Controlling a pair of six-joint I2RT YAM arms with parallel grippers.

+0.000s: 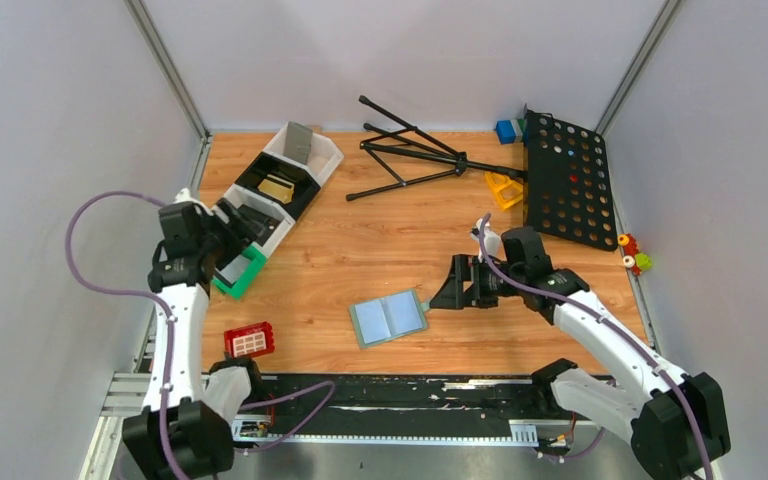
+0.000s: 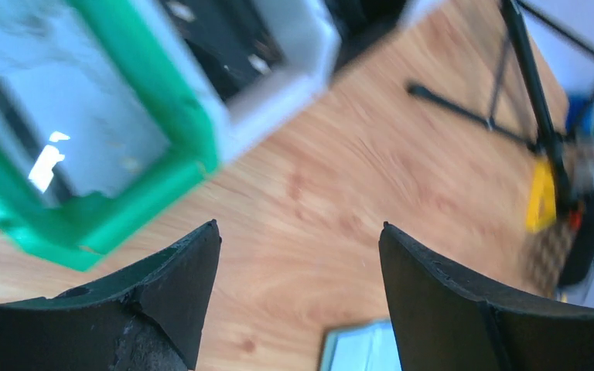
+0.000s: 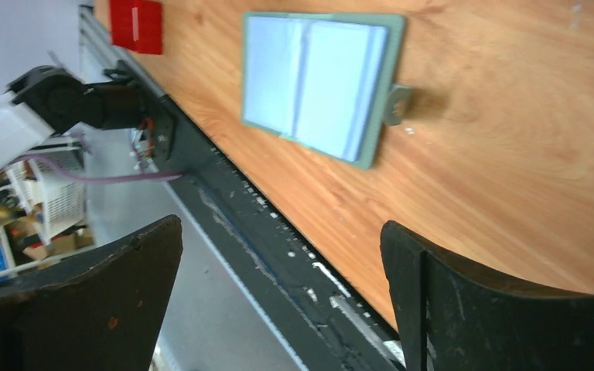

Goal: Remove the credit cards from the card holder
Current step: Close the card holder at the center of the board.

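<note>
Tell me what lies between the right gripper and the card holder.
Only bare table, as the top view shows: the right gripper sits just right of the card holder, nothing between them.

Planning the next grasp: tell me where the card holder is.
Top view: the card holder lies open, front centre, just left of the right tool.

A robotics lab test cell is shown. A wood-grain counter (image 1: 360,250) is enclosed by plain white panels (image 1: 60,120) held in aluminium posts (image 1: 167,65). Two white robot arms (image 1: 175,330) are bolted at 6 o'clock beside a slotted metal rail (image 1: 125,393), with purple cables (image 1: 69,245) looped from them. A black perforated board (image 1: 565,180) lies at 2 o'clock.
</note>
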